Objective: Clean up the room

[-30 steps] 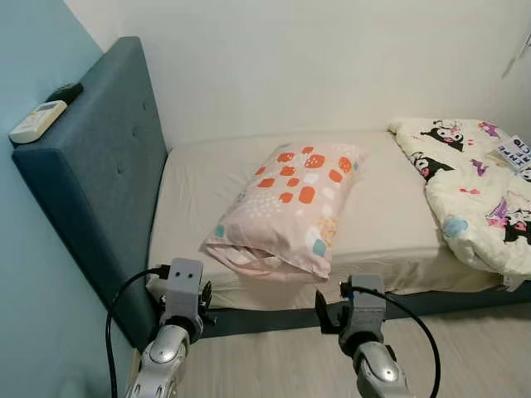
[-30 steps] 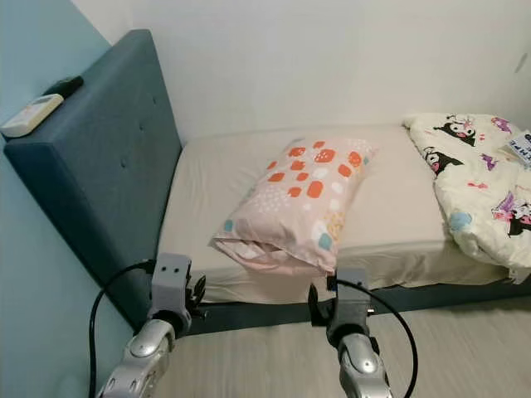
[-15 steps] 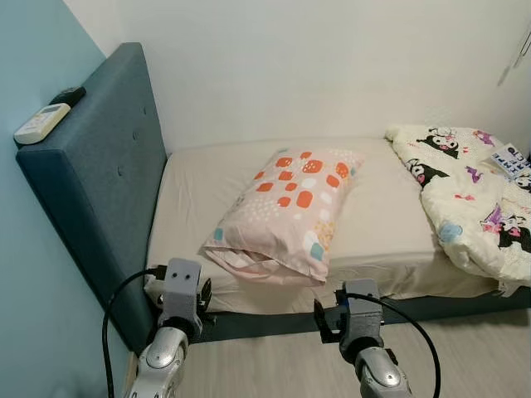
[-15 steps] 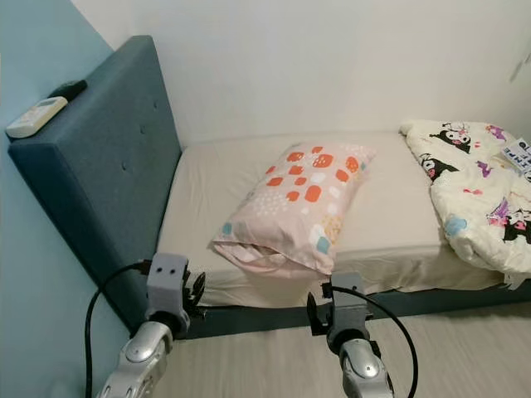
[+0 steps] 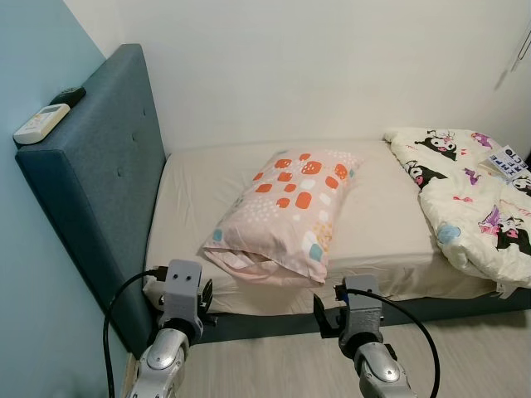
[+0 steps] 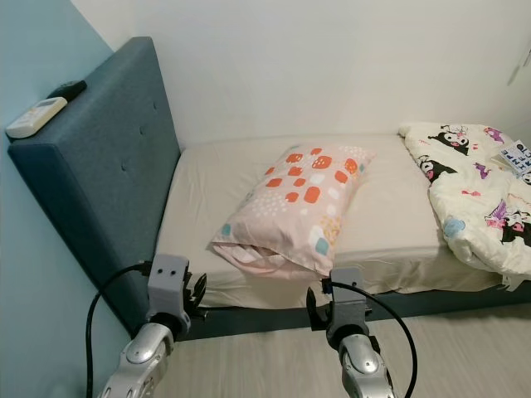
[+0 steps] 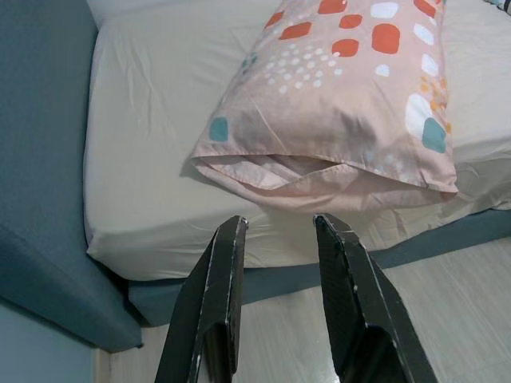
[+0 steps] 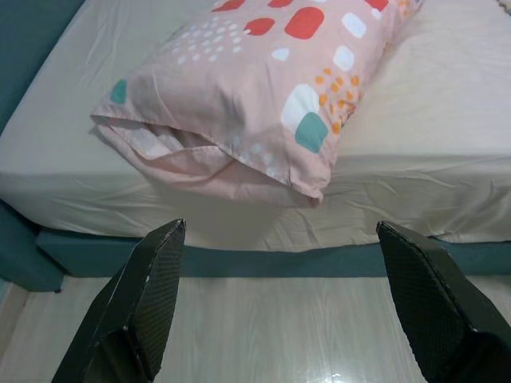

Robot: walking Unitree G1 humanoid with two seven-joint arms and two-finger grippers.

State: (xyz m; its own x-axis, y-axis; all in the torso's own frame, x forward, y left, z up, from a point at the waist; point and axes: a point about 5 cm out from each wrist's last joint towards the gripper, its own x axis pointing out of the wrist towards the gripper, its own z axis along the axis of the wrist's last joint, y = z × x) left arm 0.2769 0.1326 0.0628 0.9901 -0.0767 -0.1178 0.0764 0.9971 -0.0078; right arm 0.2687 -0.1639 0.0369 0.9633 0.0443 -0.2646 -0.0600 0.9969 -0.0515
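Small bedroom here, white wall, pale wood floor [image 5: 465, 348]. Beige-sheeted bed [image 5: 199, 191] with a tall teal headboard [image 5: 91, 191] takes most of it. Cartoon-print quilt [image 5: 465, 199] is bunched at the far end, pink spotted pillow [image 5: 286, 211] lies skewed mid-mattress near the front edge. White remote [image 5: 35, 123] sits on the headboard. Left gripper [image 7: 278, 231] has its jaws a little apart, right gripper [image 8: 279, 239] spread wide, both empty, just short of the pillow.

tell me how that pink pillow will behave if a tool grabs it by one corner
The pillow looks puffy, so probably light and floppy, sagging from a corner. Its loose open end suggests the case may bunch or slip.
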